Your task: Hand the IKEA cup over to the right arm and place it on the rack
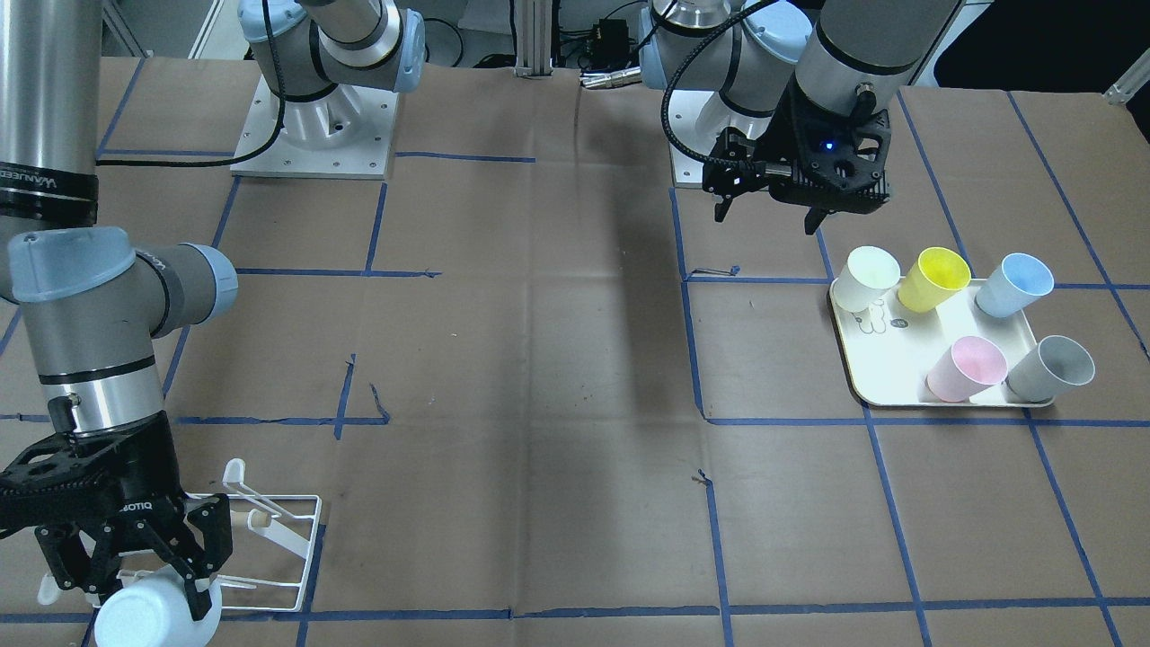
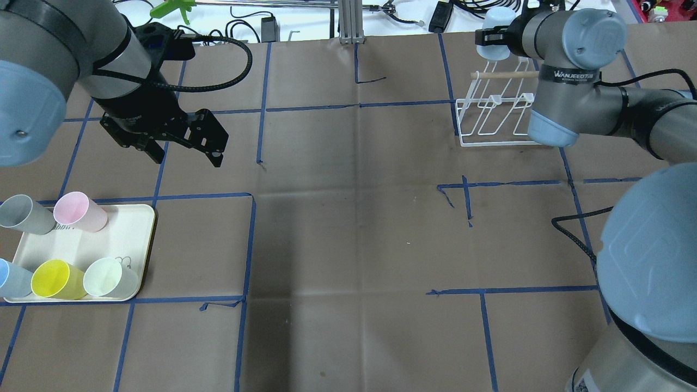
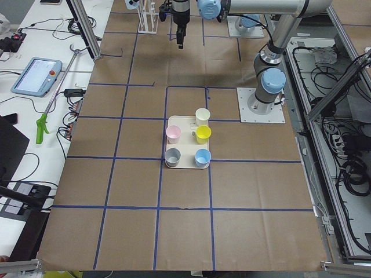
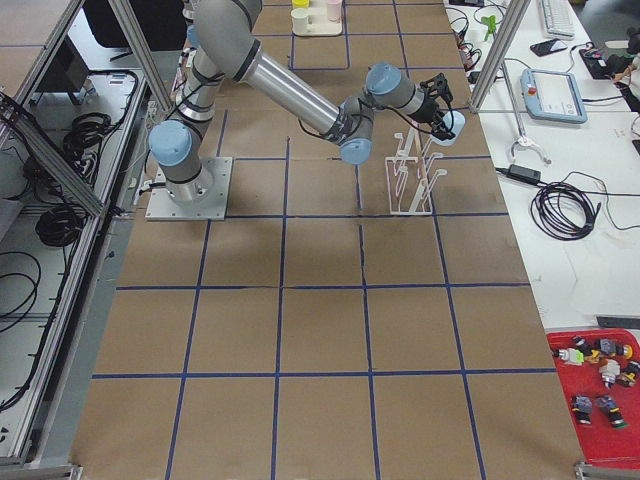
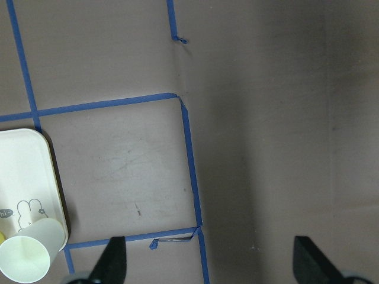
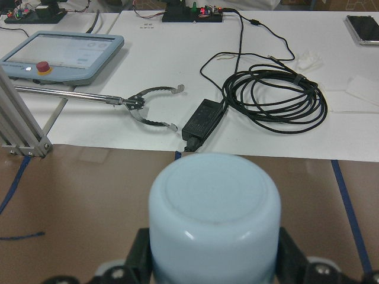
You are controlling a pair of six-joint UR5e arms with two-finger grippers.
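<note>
My right gripper (image 1: 135, 562) is shut on a pale blue IKEA cup (image 1: 157, 615). It holds the cup at the end of the white wire rack (image 1: 278, 539) farthest from the robot, by the wooden rod. In the right wrist view the cup's (image 6: 213, 219) closed base faces the camera, between the fingers. The overhead view shows cup (image 2: 494, 42), right gripper (image 2: 493, 37) and rack (image 2: 493, 122) at the back right. My left gripper (image 2: 188, 158) is open and empty, hanging above the table behind the tray; it also shows in the front view (image 1: 768, 216).
A cream tray (image 2: 128, 234) on the robot's left holds pink (image 2: 81, 212), grey (image 2: 24, 214), yellow (image 2: 54, 279), pale green (image 2: 109, 276) and blue (image 2: 11, 277) cups. Past the table's far edge lie cables (image 6: 272, 97) and a teach pendant (image 6: 59, 56).
</note>
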